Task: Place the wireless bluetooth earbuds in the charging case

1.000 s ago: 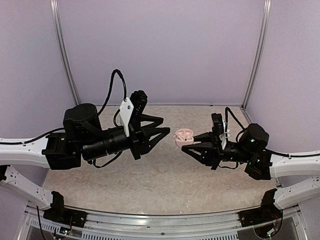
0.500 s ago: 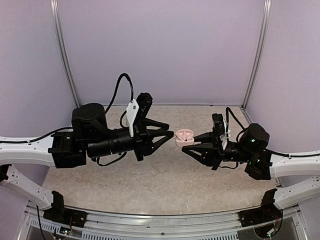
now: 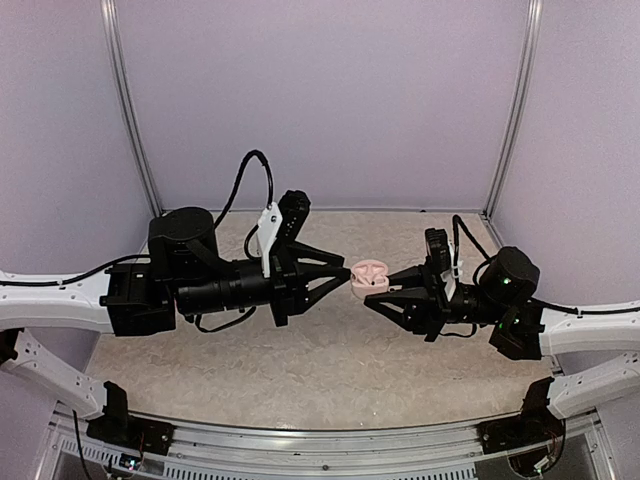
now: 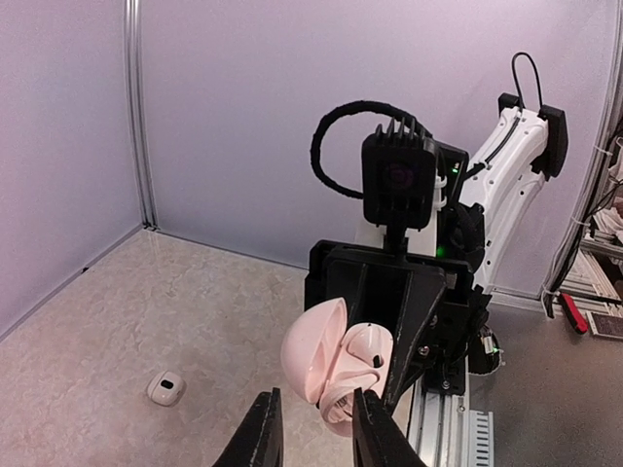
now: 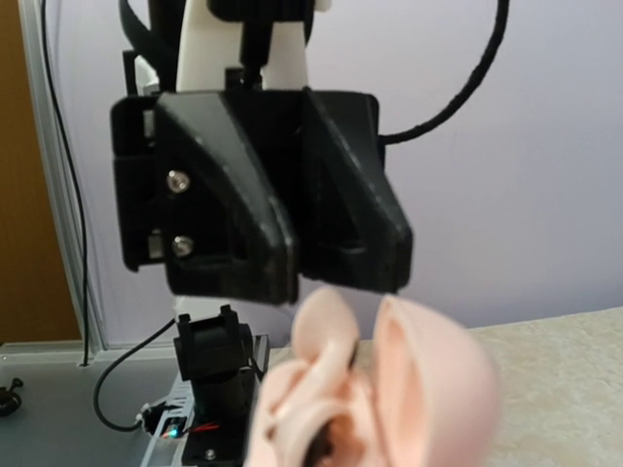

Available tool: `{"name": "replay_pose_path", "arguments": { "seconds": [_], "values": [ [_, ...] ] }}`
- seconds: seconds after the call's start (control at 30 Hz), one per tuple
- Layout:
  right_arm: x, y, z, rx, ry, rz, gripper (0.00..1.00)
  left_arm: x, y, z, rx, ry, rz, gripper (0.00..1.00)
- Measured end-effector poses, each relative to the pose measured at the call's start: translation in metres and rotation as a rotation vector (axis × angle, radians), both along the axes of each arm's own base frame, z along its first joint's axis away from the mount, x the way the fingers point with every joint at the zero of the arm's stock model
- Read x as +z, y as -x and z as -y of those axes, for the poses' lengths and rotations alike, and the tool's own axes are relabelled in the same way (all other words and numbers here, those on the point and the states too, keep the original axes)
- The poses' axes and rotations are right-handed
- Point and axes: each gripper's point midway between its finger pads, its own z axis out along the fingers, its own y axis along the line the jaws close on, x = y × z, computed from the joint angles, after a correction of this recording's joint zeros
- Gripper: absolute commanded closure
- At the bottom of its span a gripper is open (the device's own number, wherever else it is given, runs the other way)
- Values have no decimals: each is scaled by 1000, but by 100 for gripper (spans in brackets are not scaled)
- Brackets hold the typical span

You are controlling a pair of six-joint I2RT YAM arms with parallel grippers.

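1. The left gripper [image 4: 316, 428] is level with the case and right in front of it. Its fingers stand a little apart, and part of the case shows between them.
2. The charging case [image 4: 313, 352] hangs in the air above the middle of the table [image 3: 330, 370]. Its lid is swung open and its wells face the left gripper.
3. 1 white earbud [image 4: 366, 344] sits in a well, with a small dark spot on it. The lower well is partly hidden by the left fingers, so I cannot tell whether it is filled.
4. The right gripper [image 3: 378, 290] is clamped on the body of the case from behind, holding it tilted towards the other arm.
5. Farther off, towards the far edge of the table, a small white rounded object [image 4: 166, 387] with a dark spot lies alone. It is too small to name for certain and may be the second earbud.
6. Judged from this, the task is about half done. 1 earbud is in place. If the lying piece is the other earbud, it has yet to be fetched and seated.
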Motion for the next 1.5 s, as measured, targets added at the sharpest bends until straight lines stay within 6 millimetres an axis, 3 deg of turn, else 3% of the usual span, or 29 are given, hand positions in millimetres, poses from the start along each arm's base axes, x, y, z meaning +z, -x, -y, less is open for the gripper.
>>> {"name": "replay_pose_path", "arguments": {
  "seconds": [0.57,1.2,1.5],
  "values": [
    [-1,3,0,17,3,-1,100,-9,4,6,-38,-26,10,88],
    [-3,3,-2,21,10,-5,100,-3,15,9,-78,-104,133,90],
    [-6,5,-3,36,18,-6,100,-12,15,12,-84,-164,163,90]
  ]
}}
